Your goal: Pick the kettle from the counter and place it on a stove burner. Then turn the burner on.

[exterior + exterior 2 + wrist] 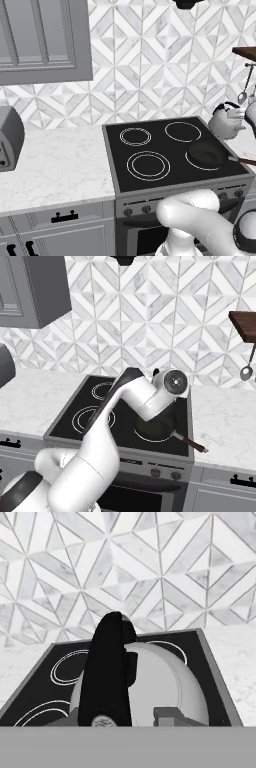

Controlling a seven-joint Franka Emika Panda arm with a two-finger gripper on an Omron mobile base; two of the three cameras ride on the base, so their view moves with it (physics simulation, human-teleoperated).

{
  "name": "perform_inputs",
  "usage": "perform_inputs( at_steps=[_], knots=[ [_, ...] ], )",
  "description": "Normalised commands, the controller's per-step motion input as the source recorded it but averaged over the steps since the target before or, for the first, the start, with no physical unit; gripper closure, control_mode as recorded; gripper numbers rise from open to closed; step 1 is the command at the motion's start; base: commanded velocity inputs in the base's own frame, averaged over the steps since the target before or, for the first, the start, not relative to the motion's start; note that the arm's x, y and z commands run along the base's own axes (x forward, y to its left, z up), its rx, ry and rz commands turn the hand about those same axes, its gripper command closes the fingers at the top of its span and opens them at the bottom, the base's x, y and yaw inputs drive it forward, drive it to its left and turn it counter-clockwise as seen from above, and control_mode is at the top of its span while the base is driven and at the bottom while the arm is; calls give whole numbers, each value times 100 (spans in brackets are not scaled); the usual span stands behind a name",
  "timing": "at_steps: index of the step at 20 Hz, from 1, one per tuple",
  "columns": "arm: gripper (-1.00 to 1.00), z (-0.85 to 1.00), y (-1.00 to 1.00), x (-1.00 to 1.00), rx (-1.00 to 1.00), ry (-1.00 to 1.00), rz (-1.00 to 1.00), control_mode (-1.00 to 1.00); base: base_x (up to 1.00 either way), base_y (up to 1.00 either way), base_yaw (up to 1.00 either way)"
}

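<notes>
Left base view: kettle [224, 122] sits at the right edge of the black cooktop [175, 152], looks lifted, just behind the dark frying pan [206, 154]; the white arm is right beside its handle. Largest double-ringed stove burner [148, 165] front left, disc black, bare. Marble counter [55, 167] left of the stove, grey toaster [9, 138] on it

Right base view: arm bends over the cooktop [80, 406], wrist above the pan [159, 428]; kettle hidden behind the arm. Big burner [82, 419] partly covered by the arm

Hand view: kettle [165, 689] close under the camera, black arched handle running up the middle, gripper [131, 718] closed narrow on that handle; cooktop [42, 679] rings beyond it
</notes>
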Motion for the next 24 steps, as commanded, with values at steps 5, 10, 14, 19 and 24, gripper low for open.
perform_inputs(
  at_steps=[5,10,14,19,24],
  knots=[
    [100,0,92,-4,2,3,9,-100,0,0,0],
    [100,3,80,-1,9,5,8,-100,0,0,0],
    [100,1,74,-1,14,4,8,-100,0,0,0],
    [100,0,76,0,11,7,8,-100,0,0,0],
    [100,-1,70,0,0,17,4,-100,0,0,0]
  ],
)
